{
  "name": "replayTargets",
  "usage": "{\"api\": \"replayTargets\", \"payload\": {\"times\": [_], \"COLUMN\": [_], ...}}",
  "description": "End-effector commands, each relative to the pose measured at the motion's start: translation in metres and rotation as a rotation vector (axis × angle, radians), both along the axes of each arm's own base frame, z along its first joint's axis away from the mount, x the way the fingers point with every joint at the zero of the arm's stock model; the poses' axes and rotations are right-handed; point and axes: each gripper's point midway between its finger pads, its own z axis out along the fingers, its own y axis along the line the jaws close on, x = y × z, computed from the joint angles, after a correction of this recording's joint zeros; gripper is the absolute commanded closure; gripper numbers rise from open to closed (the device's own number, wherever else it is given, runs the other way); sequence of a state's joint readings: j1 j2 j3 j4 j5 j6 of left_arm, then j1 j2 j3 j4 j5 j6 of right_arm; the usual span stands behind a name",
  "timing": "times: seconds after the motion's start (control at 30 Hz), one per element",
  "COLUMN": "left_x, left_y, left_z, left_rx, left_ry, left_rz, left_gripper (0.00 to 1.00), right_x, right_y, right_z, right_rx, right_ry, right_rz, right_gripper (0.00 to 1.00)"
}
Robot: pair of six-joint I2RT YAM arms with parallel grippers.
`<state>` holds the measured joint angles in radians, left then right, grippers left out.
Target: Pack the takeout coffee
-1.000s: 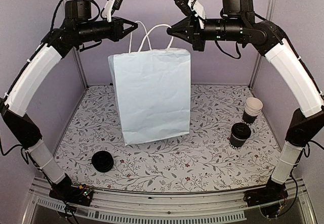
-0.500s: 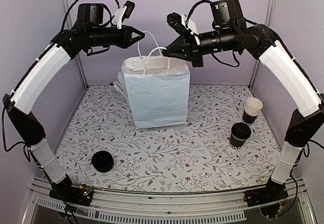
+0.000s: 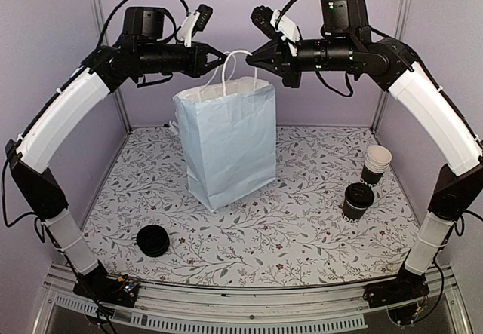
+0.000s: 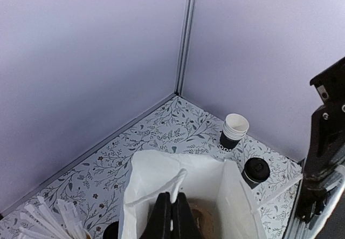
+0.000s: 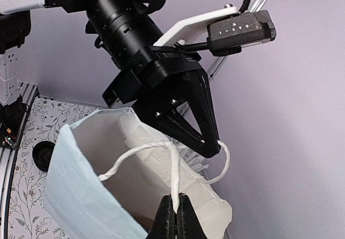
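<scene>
The takeout coffee, a black lidded cup, stands on the table at the right; it also shows in the left wrist view. A pale blue paper bag hangs at the centre, mouth open. My left gripper is shut on one white handle, seen in the left wrist view above the bag's open mouth. My right gripper is shut on the other handle, its fingertips pinching the cord. Both hold the handles up above the bag.
A stack of unlidded black cups stands behind the coffee, also in the left wrist view. A low pile of black lids lies front left. White sticks lie behind the bag. Purple walls enclose the table.
The bag has swung nearer and twisted, one corner now facing front. Both grippers came down a little, still holding the handles.
</scene>
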<state>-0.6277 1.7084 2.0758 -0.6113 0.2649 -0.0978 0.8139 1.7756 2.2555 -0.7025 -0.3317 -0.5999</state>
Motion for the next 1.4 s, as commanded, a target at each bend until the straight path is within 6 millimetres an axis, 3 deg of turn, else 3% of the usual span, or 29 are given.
{"api": "replayTargets", "payload": {"times": [0.0,0.13,0.2,0.4,0.57,1.1,1.37], "left_x": [0.019,0.015,0.013,-0.01,-0.021,-0.018,-0.015], "left_y": [0.026,0.017,0.017,0.023,0.026,0.023,0.021], "left_z": [0.015,0.011,0.019,0.084,0.108,0.103,0.092], "left_rx": [-0.007,-0.018,-0.029,-0.106,-0.149,-0.145,-0.13], "left_ry": [-0.044,-0.023,-0.042,-0.186,-0.241,-0.233,-0.215], "left_rz": [0.077,0.013,0.002,-0.012,-0.023,-0.03,-0.03], "left_gripper": [1.0,1.0,1.0,1.0,1.0,1.0,1.0], "right_x": [-0.018,-0.04,-0.045,-0.061,-0.065,-0.073,-0.076], "right_y": [0.004,0.015,0.014,0.001,-0.003,0.006,0.008], "right_z": [0.003,-0.005,0.005,0.062,0.077,0.062,0.056], "right_rx": [0.02,-0.026,-0.016,0.084,0.105,0.068,0.052], "right_ry": [0.018,0.003,-0.024,-0.122,-0.165,-0.145,-0.138], "right_rz": [0.076,0.117,0.126,0.143,0.143,0.181,0.198], "right_gripper": [1.0,0.99,0.99,1.0,1.0,1.0,1.0]}}
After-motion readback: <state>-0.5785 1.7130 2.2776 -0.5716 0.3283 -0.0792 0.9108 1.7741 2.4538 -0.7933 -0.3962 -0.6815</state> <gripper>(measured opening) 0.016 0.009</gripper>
